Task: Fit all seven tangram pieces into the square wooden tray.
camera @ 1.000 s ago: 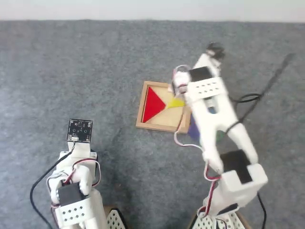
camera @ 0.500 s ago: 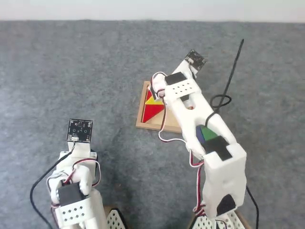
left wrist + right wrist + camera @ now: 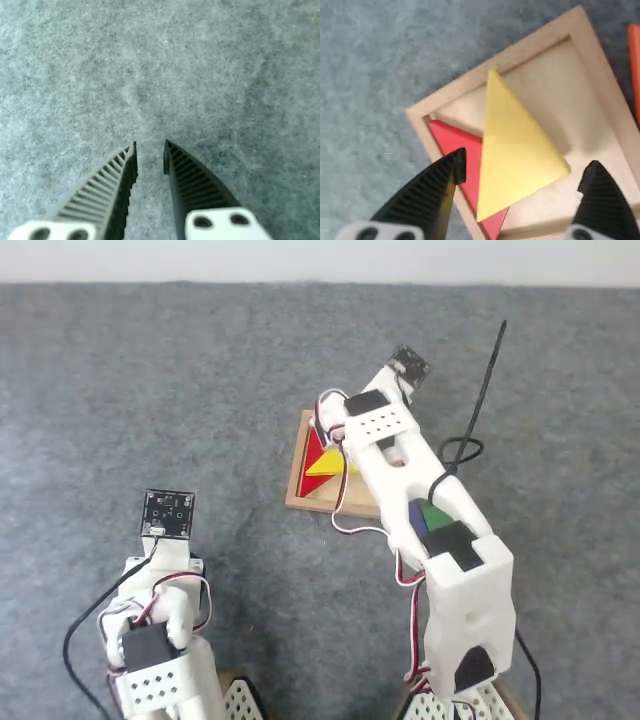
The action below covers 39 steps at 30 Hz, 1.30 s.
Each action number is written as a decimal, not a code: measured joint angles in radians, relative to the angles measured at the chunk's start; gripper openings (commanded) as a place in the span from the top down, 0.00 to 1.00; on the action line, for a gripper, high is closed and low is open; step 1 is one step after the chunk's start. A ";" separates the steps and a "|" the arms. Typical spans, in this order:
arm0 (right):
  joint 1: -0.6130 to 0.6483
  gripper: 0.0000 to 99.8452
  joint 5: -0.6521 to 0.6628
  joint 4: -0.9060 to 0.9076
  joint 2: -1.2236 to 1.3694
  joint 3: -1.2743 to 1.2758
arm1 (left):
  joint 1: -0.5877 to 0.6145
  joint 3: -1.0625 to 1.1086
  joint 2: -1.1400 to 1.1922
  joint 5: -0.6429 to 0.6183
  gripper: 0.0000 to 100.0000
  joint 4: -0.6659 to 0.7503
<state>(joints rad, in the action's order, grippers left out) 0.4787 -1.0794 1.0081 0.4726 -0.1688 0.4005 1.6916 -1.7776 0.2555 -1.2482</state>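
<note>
Grey felt [image 3: 150,370] covers the table, and on it we count two arms. The left arm [image 3: 155,640] sits folded low at the near edge, well apart from the tray. Its wrist view looks down on bare felt. The left gripper [image 3: 150,146] has its two toothed fingers [image 3: 117,180] close together with a narrow slit between the tips, pinching nothing.

The right arm [image 3: 400,455] is stretched forward from its base at the near edge, with its wrist over the far part of the one square wooden tray [image 3: 298,495]. The right gripper [image 3: 526,161] hangs over the tray with its fingers spread wide. The yellow triangle [image 3: 515,145] lies between them, and we see neither tip touching it.

We count five tangram pieces in all. Two are in the tray. One is the red triangle [image 3: 452,145], which lies flat against the tray's wall. The other is the yellow triangle, which lies partly on top of the red one with a corner pointing toward the rim. The other three are outside the tray. A blue piece [image 3: 412,521] and a green piece [image 3: 435,512] lie side by side on the felt, largely hidden under the right arm. An orange piece [image 3: 634,60] shows as a sliver just beyond the tray's outer edge.

One black cable [image 3: 488,375] runs across the felt on the arm's far side.
</note>
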 measured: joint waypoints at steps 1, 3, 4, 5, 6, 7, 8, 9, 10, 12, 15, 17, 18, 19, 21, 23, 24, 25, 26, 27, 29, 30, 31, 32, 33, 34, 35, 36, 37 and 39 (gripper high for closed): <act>0.000 0.66 0.021 0.025 0.000 -0.034 | 0.000 0.000 0.000 0.000 0.91 0.000; 0.006 0.69 0.098 0.107 0.000 -0.114 | 0.000 0.000 0.000 0.000 0.91 0.000; 0.012 0.71 0.152 0.163 0.000 -0.166 | 0.000 0.000 0.000 0.000 0.91 0.000; 0.021 0.73 0.210 0.221 0.000 -0.219 | 0.000 0.000 0.000 0.000 0.91 0.000; 0.032 0.75 0.278 0.282 0.000 -0.272 | 0.000 0.000 0.000 0.000 0.91 0.000; 0.044 0.77 0.351 0.341 0.000 -0.325 | 0.000 0.000 0.000 0.000 0.91 0.000; 0.057 0.79 0.451 0.399 0.000 -0.367 | 0.000 0.000 0.000 0.000 0.91 0.000; 0.072 0.80 0.563 0.453 -0.002 -0.394 | 0.000 0.000 0.000 0.000 0.91 0.000; 0.084 0.81 0.694 0.509 -0.002 -0.411 | 0.000 0.000 0.000 0.000 0.91 0.000; 0.098 0.83 0.996 0.615 -0.002 -0.422 | 0.000 0.000 0.000 0.000 0.91 0.000; 0.098 0.86 1.462 0.672 -0.002 -0.423 | 0.000 0.000 0.000 0.000 0.91 0.000; 0.098 0.90 1.726 0.667 -0.002 -0.423 | 0.000 0.000 0.000 0.000 0.91 0.000; 0.098 0.91 1.818 0.666 -0.002 -0.423 | 0.000 0.000 0.000 0.000 0.91 0.000; 0.098 0.92 1.867 0.657 0.000 -0.423 | 0.000 0.000 0.000 0.000 0.91 0.000; 0.098 0.90 1.907 0.637 0.031 -0.425 | 0.000 0.000 0.000 0.000 0.91 0.000; 0.098 0.85 1.969 0.606 0.077 -0.425 | 0.000 0.000 0.000 0.000 0.91 0.000; 0.097 0.80 2.001 0.592 0.097 -0.425 | 0.000 0.000 0.000 0.000 0.91 0.000; 0.095 0.74 2.027 0.578 0.112 -0.425 | 0.000 0.000 0.000 0.000 0.91 0.000; 0.091 0.69 2.042 0.565 0.126 -0.425 | 0.000 0.000 0.000 0.000 0.91 0.000; 0.086 0.63 2.055 0.545 0.138 -0.425 | 0.000 0.000 0.000 0.000 0.91 0.000; 0.075 0.54 2.081 0.519 0.164 -0.425 | 0.000 0.000 0.000 0.000 0.91 0.000; 0.072 0.51 2.101 0.514 0.170 -0.425 | 0.000 0.000 0.000 0.000 0.91 0.000; 0.069 0.50 2.120 0.512 0.176 -0.425 | 0.000 0.000 0.000 0.000 0.91 0.000; 0.068 0.50 2.139 0.512 0.183 -0.425 | 0.000 0.000 0.000 0.000 0.91 0.000; 0.068 0.51 2.156 0.512 0.189 -0.425 | 0.000 0.000 0.000 0.000 0.91 0.000; 0.069 0.51 2.168 0.512 0.195 -0.425 | 0.000 0.000 0.000 0.000 0.91 0.000; 0.069 0.52 2.179 0.519 0.201 -0.425 | 0.000 0.000 0.000 0.000 0.91 0.000; 0.069 0.53 2.188 0.528 0.204 -0.425 | 0.000 0.000 0.000 0.000 0.91 0.000; 0.069 0.53 2.200 0.539 0.207 -0.425 | 0.000 0.000 0.000 0.000 0.91 0.000; 0.069 0.54 2.219 0.560 0.210 -0.425 | 0.000 0.000 0.000 0.000 0.91 0.000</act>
<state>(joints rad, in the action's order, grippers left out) 0.5478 1.1393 1.5681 0.6828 -0.5938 0.4005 1.6916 -1.7776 0.2555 -1.2482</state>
